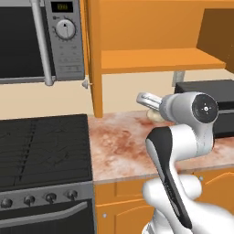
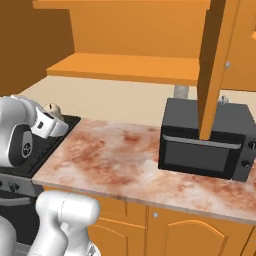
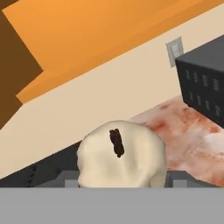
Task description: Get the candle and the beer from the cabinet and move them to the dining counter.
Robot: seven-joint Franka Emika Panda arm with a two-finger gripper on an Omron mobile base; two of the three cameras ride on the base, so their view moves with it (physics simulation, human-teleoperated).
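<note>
1. At the far left in the left base view hangs a silver microwave (image 1: 41, 41) with a round dial.
2. Under it sits a black stove (image 1: 43, 151) with 4 small knobs along its front.
3. Next comes the marbled worktop (image 1: 119, 146), red-brown and cream, beside the stove.
4. Above the worktop is the orange cabinet (image 1: 151, 59). Its doors are open, and 1 door (image 2: 212, 70) sticks out over the toaster oven in the right base view.
5. The robot's white arm (image 1: 183, 137) bends over the worktop.
6. The gripper (image 3: 118, 181) is pinching the candle (image 3: 121, 155). In the hand view the cream lump with its dark wick sits between the 2 grey finger tips.
7. In the left base view the candle (image 1: 154, 115) peeks out behind the arm. It looks to be up in the air above the worktop, but the arm hides much of it.
8. At the far right a black toaster oven (image 2: 205, 140) stands on the worktop, under the cabinet.
</note>
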